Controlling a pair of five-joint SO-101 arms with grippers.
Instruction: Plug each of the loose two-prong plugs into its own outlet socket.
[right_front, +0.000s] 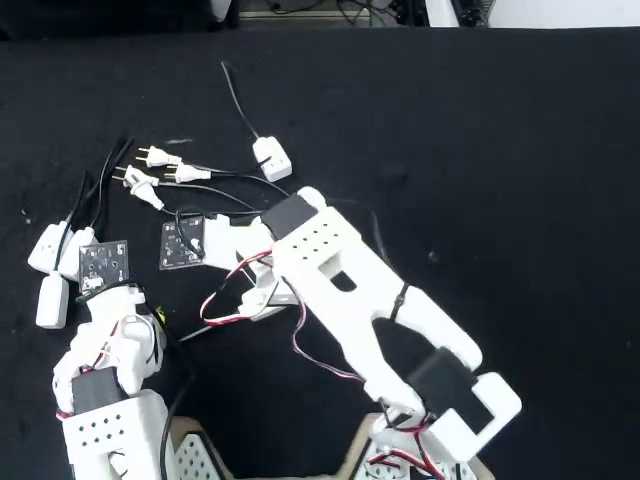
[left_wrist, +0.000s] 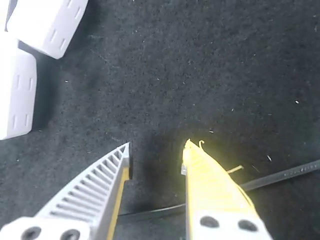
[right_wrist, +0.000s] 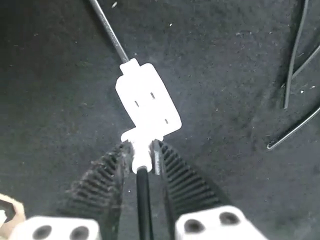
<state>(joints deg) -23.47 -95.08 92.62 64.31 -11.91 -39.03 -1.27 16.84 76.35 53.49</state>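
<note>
The step in hand appears to be seating one plug. The right tool (right_wrist: 142, 150) is clenched on a small white plug (right_wrist: 140, 146) at its cable end. The plug's front meets the near end of a white outlet socket (right_wrist: 148, 100) lying flat on the worktop (right_wrist: 60, 75). Whether the prongs are fully home cannot be told. The next move likely calls for a straight push along the socket's length, with care that the light block does not skid on the cloth.

The left tool (left_wrist: 157, 150) is released and hangs over bare worktop. A thin black cable (left_wrist: 280, 175) crosses beneath it, and two more sockets (left_wrist: 47, 22) lie side by side nearby. In the high view, loose plugs (right_front: 157, 156) with brassy flat prongs lie farther up the worktop, so most of the task seems left.

The sockets are smooth, hard plastic blocks with rounded corners and paired narrow slots. The worktop is matt black, felt-like and flecked with lint. The tools' inner faces are ribbed.
</note>
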